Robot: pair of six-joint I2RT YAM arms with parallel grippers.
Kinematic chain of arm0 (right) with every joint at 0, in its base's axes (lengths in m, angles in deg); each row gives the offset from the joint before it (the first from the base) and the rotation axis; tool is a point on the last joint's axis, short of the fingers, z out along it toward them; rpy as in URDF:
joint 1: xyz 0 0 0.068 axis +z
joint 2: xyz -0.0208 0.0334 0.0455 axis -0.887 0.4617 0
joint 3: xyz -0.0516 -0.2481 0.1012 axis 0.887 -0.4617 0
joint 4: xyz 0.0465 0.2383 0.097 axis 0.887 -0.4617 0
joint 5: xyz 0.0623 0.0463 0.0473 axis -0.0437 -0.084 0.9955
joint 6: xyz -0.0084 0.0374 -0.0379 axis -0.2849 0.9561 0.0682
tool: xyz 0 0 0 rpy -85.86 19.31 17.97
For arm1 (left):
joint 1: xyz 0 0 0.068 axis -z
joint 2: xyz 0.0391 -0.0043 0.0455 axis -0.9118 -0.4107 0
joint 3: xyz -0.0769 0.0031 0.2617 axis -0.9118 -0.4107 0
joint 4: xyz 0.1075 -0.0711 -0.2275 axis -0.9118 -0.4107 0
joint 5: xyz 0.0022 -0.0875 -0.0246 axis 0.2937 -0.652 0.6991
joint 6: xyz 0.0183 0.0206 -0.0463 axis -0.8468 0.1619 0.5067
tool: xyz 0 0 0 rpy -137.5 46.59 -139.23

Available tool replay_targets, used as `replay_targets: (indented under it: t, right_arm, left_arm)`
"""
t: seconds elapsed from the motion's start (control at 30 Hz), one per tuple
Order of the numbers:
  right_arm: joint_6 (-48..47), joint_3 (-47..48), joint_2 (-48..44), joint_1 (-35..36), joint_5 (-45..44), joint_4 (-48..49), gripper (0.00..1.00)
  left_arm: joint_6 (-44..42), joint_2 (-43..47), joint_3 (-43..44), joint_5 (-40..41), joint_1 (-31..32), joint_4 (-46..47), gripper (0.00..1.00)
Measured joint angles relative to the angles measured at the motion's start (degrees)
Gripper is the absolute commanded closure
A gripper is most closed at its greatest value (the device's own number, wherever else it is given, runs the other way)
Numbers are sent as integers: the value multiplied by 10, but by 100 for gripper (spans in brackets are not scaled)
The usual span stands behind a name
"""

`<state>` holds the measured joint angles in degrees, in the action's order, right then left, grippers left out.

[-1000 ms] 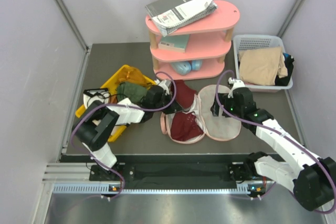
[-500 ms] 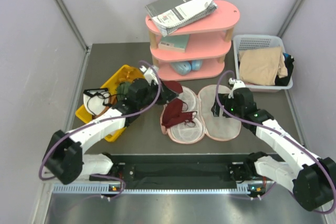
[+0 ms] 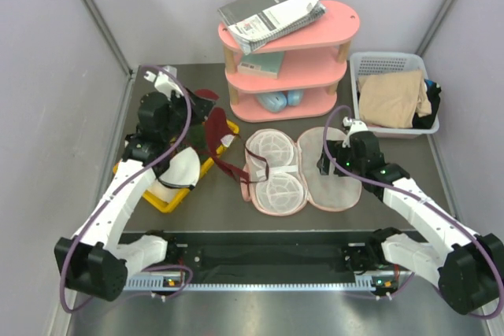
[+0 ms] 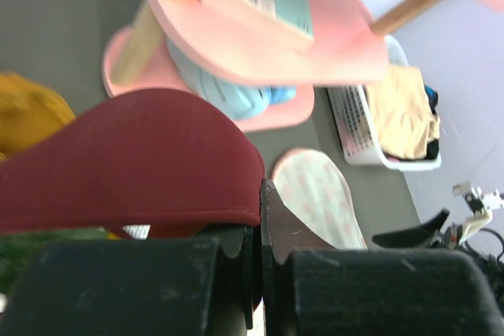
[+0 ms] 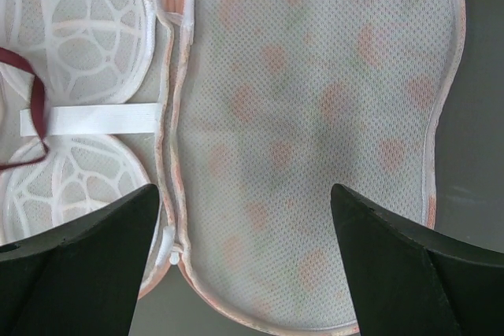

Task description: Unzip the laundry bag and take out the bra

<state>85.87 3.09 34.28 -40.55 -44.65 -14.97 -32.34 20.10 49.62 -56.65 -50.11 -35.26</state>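
The laundry bag point(image 3: 277, 182) lies open flat in two oval halves, its white lattice frame showing inside the left half. My left gripper point(image 3: 191, 105) is shut on the dark maroon bra point(image 3: 216, 133) and holds it up over the yellow bin, left of the bag. A maroon strap point(image 3: 235, 169) trails down toward the bag's left edge. In the left wrist view the bra point(image 4: 134, 155) is pinched at my left gripper point(image 4: 260, 198). My right gripper point(image 3: 334, 160) is open and empty over the bag's right mesh half point(image 5: 315, 116). The strap end point(image 5: 33, 108) shows in the right wrist view.
A pink three-tier shelf point(image 3: 291, 57) with books and blue items stands behind the bag. A white lattice basket point(image 3: 358, 64) with beige cloth sits at the back right. The yellow bin point(image 3: 150, 194) lies under my left arm. Walls close in on both sides.
My left gripper has pulled the bra out of the bag and carried it up, left and back over the yellow bin. The bag's left half now shows its white frame. The right arm has not moved.
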Motion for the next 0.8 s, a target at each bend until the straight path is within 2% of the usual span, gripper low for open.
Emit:
replay_targets:
  t: [0.47, 0.8]
  right_arm:
    - [0, 0, 3, 0, 14, 0, 11]
    - [0, -4, 8, 0, 19, 2, 11]
  left_arm:
    - [-92, -43, 219, -30, -127, -77, 100]
    - [-140, -61, 233, -35, -171, -88, 100]
